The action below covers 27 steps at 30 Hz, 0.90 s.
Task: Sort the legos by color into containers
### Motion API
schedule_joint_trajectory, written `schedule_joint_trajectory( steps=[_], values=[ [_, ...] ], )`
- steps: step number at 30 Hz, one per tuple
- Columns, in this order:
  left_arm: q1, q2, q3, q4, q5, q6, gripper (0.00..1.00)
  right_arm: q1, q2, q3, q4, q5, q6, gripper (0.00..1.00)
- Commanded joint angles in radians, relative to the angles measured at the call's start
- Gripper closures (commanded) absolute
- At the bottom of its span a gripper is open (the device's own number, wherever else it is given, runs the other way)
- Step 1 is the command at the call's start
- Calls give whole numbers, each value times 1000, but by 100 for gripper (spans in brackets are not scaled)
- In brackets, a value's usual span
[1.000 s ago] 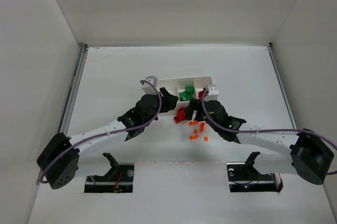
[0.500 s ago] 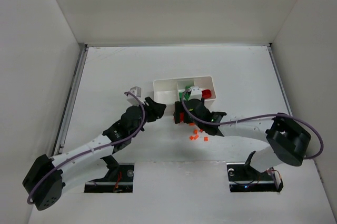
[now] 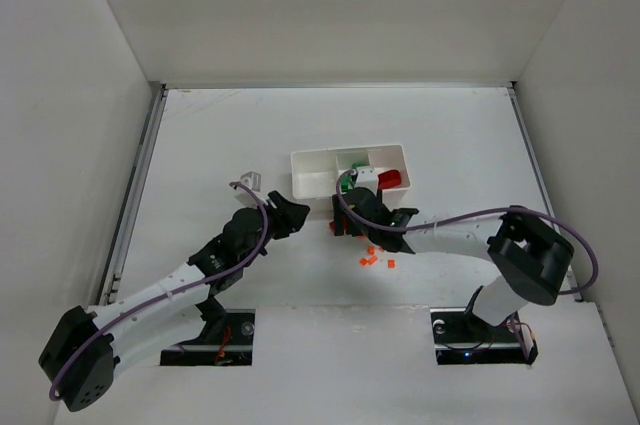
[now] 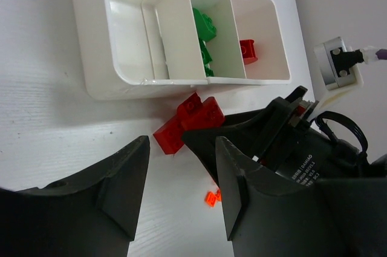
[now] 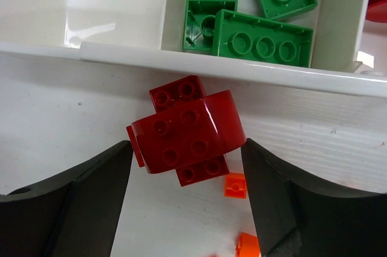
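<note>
The white three-compartment tray stands mid-table. Green bricks lie in its middle compartment and a red brick in its right one. A pile of red bricks lies on the table against the tray's near wall, with tiny orange bits nearer me. My right gripper is open and straddles the red pile, its fingers on either side, just apart from it. My left gripper is open and empty, left of the pile. In the left wrist view the green bricks and the tray also show.
White walls enclose the table, with a metal rail along its left edge. My right arm's wrist sits close to my left gripper's right finger. Orange bits lie beside my right gripper's fingers, below the tray wall.
My left gripper has drawn back and left, away from the tray. My right gripper has moved left along the tray's front and now sits over the red pile.
</note>
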Motion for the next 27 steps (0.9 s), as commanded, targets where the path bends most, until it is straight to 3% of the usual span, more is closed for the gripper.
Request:
schedule_joint_trajectory(
  steps=[1, 7, 14, 27],
  values=[
    [-8, -15, -13, 9, 19, -34, 56, 11, 23, 56, -31, 17, 3, 25],
    [-10, 3, -29, -6, 30, -53, 57, 11, 61, 73, -37, 14, 1, 38],
    [-7, 19, -44, -11, 54, -71, 57, 26, 58, 83, -37, 50, 9, 69],
    [-62, 11, -84, 44, 51, -142, 54, 115, -197, -54, -22, 72, 156, 76]
  ],
)
